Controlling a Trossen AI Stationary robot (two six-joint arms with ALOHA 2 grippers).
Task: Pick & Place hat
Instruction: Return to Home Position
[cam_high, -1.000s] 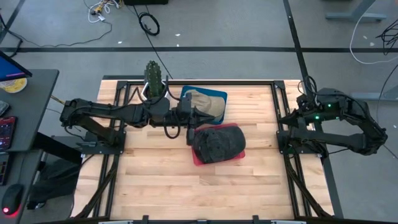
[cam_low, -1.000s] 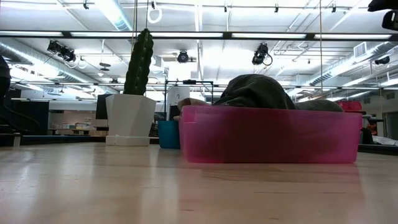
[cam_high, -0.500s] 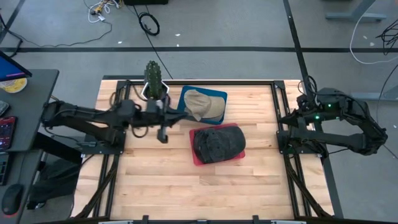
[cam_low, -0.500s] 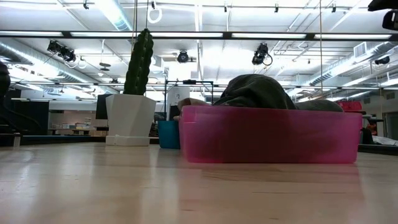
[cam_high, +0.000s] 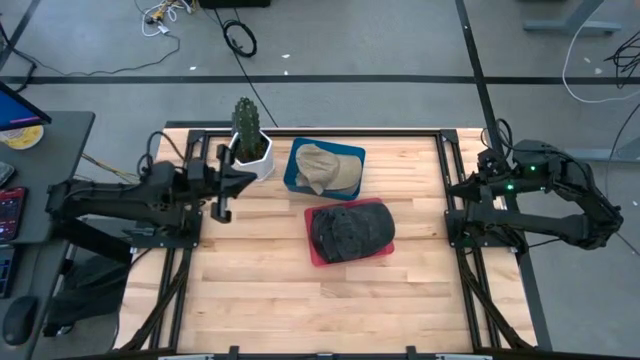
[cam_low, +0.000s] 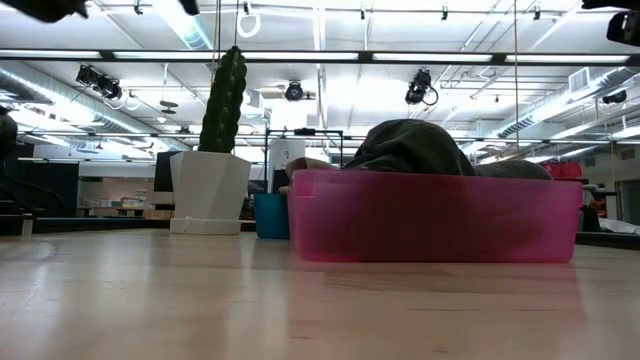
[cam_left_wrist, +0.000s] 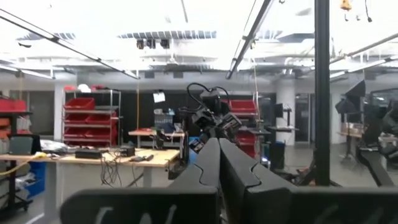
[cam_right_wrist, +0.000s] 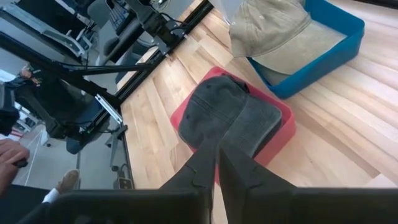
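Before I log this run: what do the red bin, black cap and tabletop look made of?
The red bin looks like translucent plastic: light glows through its smooth pink wall. The black cap looks like soft fabric, matte and creased, slumped in the bin. The tabletop looks like wood: pale glued strips with grain, slightly glossy, probably sealed.
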